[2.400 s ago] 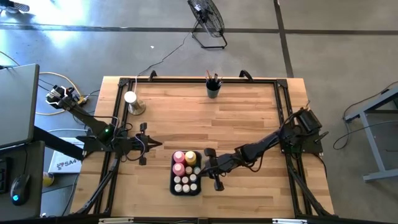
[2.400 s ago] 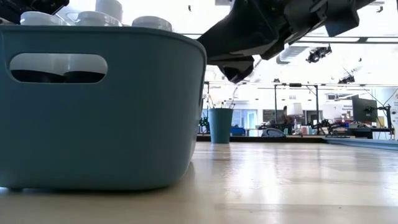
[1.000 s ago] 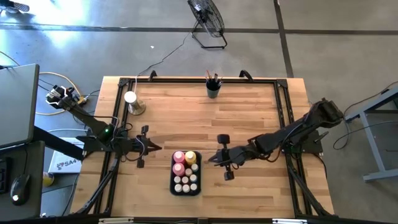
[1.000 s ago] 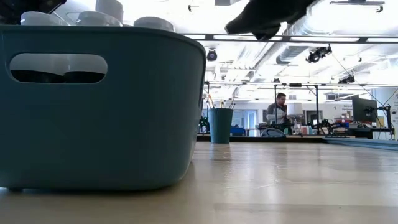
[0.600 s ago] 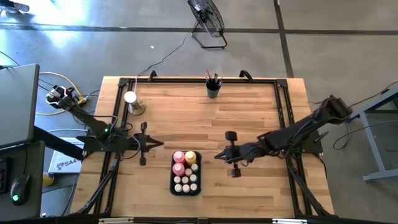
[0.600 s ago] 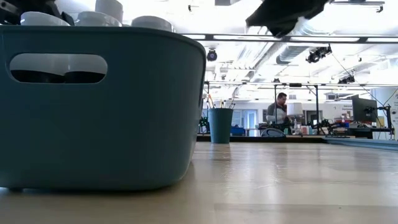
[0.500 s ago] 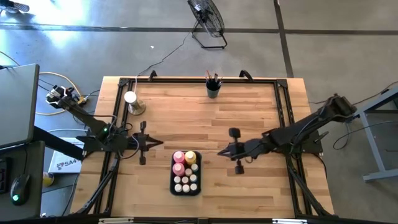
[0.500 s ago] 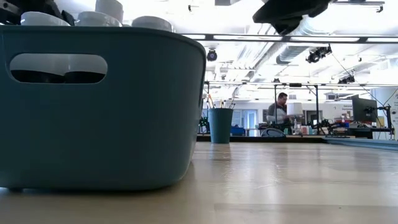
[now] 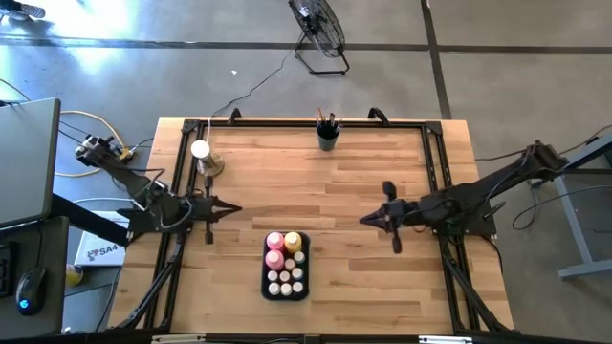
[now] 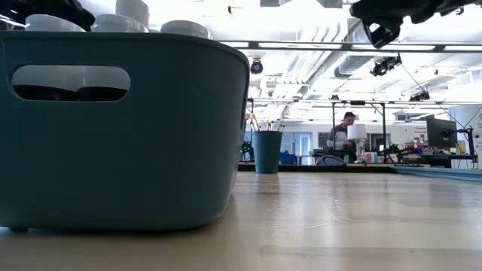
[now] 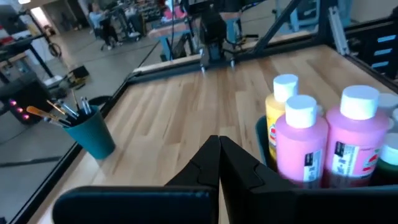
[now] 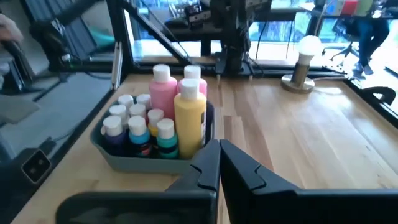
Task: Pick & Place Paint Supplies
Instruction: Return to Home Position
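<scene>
**Fig. Both arms apart from the loaded bin.**

The L. gripper hangs over the table's left edge at mid-depth. Its fingers are pressed together to a point and hold nothing. The R. gripper hangs over the right-centre of the table, its fingers likewise pressed together and bare. We see both tips aimed inward, toward each other.

The green bin lies between them but nearer the front edge, well apart from either gripper. It holds the paint supplies upright:

- Two tall pink squeeze bottles and one yellow squeeze bottle stand at the bin's far end.
- Small white-capped paint bottles fill the end toward the front edge (the bodies we can make out are blue, teal and dark).

The paintbrushes stand bristles-up in a teal cup at the middle of the far edge, well apart from the bin. A white knob on a round tan base sits near the far-left corner, on the tabletop.

Beyond the table, we see a floor fan past the far edge. The low view shows a person far off in the room.
</scene>
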### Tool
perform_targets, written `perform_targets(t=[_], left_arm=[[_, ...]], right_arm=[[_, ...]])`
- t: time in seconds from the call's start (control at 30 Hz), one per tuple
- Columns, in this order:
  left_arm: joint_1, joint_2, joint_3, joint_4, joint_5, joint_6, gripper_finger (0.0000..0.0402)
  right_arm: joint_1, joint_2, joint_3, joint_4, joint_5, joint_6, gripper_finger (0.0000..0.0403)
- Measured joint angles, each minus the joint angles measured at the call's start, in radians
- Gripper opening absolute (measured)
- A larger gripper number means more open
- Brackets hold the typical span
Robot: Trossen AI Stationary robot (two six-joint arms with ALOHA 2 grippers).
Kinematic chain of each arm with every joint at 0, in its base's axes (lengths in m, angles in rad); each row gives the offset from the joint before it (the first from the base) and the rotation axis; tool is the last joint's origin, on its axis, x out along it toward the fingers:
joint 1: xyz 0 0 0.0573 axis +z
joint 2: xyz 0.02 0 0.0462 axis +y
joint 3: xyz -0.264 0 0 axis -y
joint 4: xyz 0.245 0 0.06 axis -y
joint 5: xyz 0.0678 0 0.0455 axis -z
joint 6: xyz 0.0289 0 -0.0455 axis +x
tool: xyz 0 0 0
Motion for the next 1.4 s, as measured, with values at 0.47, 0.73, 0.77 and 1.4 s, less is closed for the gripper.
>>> perform_targets(t=[0.47, 0.73, 0.77, 1.4], left_arm=[[0.000, -0.276, 0.000, -0.239, 0.050, -0.026, 0.0000], [0.000, -0.389, 0.000, -0.287, 0.078, -0.024, 0.0000], [0.000, -0.405, 0.000, -0.288, 0.094, -0.023, 0.0000], [0.000, -0.443, -0.101, -0.145, 0.345, 0.238, 0.0000]], right_arm=[[0.000, -0.263, -0.085, -0.034, 0.000, 0.006, 0.0003], [0.000, -0.335, -0.086, -0.098, 0.000, 0.007, 0.0003], [0.000, -0.344, -0.086, -0.103, 0.000, 0.007, 0.0003], [0.000, -0.488, -0.086, -0.196, -0.018, 0.008, 0.0003]])
